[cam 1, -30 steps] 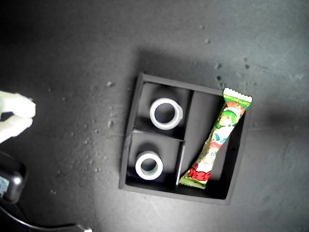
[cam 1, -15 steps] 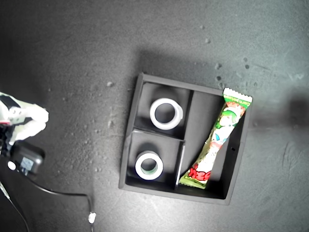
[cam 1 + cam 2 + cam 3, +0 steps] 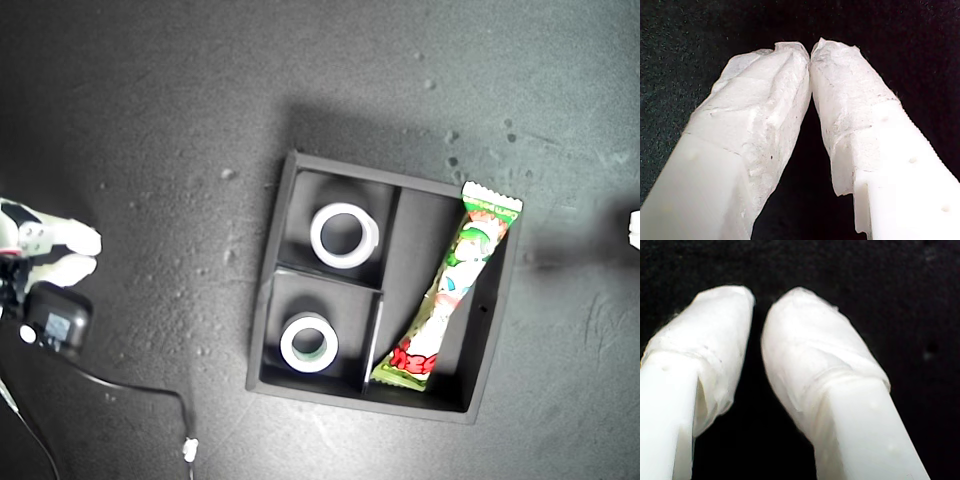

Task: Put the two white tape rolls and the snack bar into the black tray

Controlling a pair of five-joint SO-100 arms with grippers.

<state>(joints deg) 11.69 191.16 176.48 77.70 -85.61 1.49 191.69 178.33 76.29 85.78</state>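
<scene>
- At the exterior view's left edge: a white gripper, in about the same place as a second ago, with a black adapter and cable still showing just below it. Which arm it belongs to: not decidable from the wrist views.
- Centre of the exterior view: black tray, unmoved. Upper tape roll flat in the upper small compartment, lower tape roll flat in the lower small one.
- Right part of the tray: snack bar lying diagonally in the long compartment, its upper crimped end resting over the tray's upper right rim.
- Exterior view's right edge: a sliver of white, newly arrived, too small to name.
- First gripper: tips touching, pinched closed on nothing, dark mat behind.
- Second gripper: tips a narrow gap apart, nothing between.
- Judgement: all three items housed, arms clear of the tray, task essentially finished.
</scene>
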